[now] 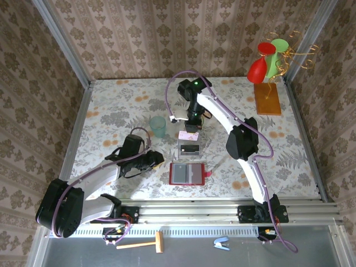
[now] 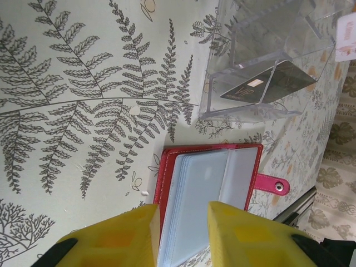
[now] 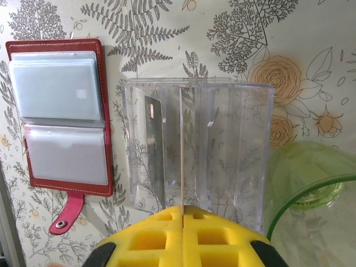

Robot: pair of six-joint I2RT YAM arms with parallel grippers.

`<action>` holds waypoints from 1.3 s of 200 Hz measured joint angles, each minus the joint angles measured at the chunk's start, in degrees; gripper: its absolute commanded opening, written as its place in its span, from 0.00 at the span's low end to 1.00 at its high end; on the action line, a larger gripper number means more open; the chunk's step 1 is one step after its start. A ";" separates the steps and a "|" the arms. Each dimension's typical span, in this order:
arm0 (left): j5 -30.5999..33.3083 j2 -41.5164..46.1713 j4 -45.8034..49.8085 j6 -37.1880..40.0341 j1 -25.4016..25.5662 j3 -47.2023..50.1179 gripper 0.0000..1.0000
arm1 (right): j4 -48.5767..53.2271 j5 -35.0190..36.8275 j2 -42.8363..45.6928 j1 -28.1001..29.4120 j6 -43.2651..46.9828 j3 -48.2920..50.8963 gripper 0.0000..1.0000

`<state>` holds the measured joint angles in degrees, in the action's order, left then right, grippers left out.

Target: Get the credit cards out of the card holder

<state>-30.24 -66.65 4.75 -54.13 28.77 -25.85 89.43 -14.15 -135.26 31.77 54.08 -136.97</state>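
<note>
At 6 o'clock, dark-red flat rectangular card holder (image 1: 187,173), pockets of grey see-through plastic. At its 12 o'clock, colourless clear plastic box (image 1: 189,149) with a dark rectangular plastic card (image 2: 245,92), pale lettering. Beyond, pale pink rectangular plastic card (image 1: 189,135). At 10 o'clock, translucent green plastic cup (image 1: 158,126). Cream printed tablecloth (image 1: 111,111): grey ferns, orange blooms.

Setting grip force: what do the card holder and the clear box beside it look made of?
Card holder: red leather or imitation, matte, with a stitched-looking rim; inner sleeves look like soft frosted plastic. Clear box: rigid glossy plastic, probably acrylic, see-through with bright edge reflections.
</note>
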 measured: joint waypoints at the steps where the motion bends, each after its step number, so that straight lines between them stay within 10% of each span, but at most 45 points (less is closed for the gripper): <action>1: 0.00 0.00 0.00 0.00 0.00 0.00 0.29 | -0.02 0.00 -0.09 0.00 0.00 0.07 0.00; 152: 0.02 0.44 0.02 -0.02 -0.48 1.05 0.29 | -0.02 -3.10 -5.99 -0.02 0.22 3.08 0.00; 260: 0.02 0.52 0.00 -0.02 -0.74 1.14 0.29 | 0.00 -1.49 -6.45 -0.15 -0.70 3.30 0.18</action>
<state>-30.22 -66.13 4.75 -54.15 28.03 -24.71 89.43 -15.64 -141.71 31.62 53.39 -133.67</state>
